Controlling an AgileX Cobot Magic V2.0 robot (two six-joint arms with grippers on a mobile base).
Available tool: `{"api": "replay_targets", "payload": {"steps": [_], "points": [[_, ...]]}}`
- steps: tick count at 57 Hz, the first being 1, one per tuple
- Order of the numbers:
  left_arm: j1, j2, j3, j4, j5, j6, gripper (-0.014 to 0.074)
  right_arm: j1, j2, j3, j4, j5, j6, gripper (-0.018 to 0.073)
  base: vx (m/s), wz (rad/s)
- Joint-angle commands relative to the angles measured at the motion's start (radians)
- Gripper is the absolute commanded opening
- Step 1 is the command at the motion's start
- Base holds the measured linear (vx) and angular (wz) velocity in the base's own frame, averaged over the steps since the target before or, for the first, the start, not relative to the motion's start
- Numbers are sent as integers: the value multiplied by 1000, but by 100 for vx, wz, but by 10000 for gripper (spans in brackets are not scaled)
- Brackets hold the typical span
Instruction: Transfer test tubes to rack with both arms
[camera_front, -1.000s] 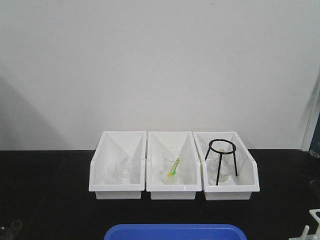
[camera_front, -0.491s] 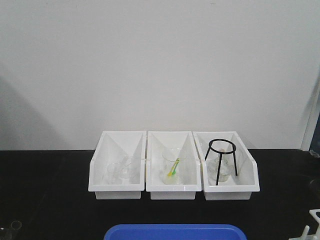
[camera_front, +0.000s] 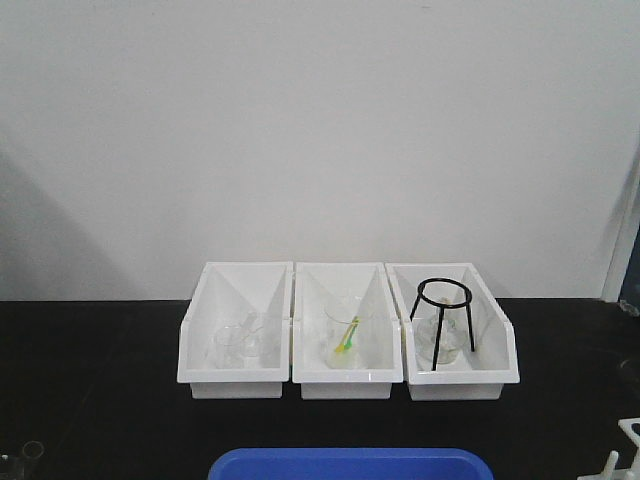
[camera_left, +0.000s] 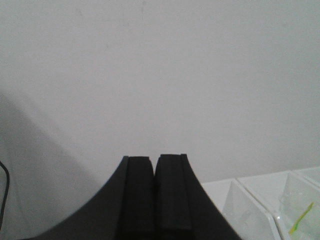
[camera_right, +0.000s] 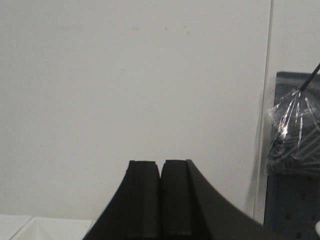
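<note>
Left gripper (camera_left: 154, 159): jaws pressed together, empty.
Right gripper (camera_right: 161, 163): likewise.
Rack (camera_front: 630, 432) (corner only visible): holds nothing seen; transfer unstarted.

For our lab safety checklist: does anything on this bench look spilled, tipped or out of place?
Nothing stands out. The three white bins stand in an even row with their glassware inside, and the black table shows no spill.
</note>
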Motion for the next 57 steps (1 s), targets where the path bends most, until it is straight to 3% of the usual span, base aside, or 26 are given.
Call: {"api": "replay_targets", "payload": {"steps": [1, 17, 29, 46, 51, 57], "points": [[0, 83, -64, -3, -62, 0, -15, -4, 73, -43, -8, -102, 12, -4, 0, 0], [0, 147, -63, -3, -84, -1, 11, -4, 113, -43, -9, -92, 53, 1, 0, 0], [0, 147, -63, 7, -82, 8, 148, -4, 113, -43, -9, -80, 53, 85, 0, 0], [0, 150, -63, 8, -78, 99, 512, -4, 113, -42, -1, -36, 55, 473, 0, 0], [0, 162, -63, 8, -79, 104, 577, -4, 113, -37, 0, -40, 47, 596, 0, 0], [0, 171, -63, 8, -80, 104, 601, -4, 113, -37, 0, -40, 46, 667, 0, 0]]}}
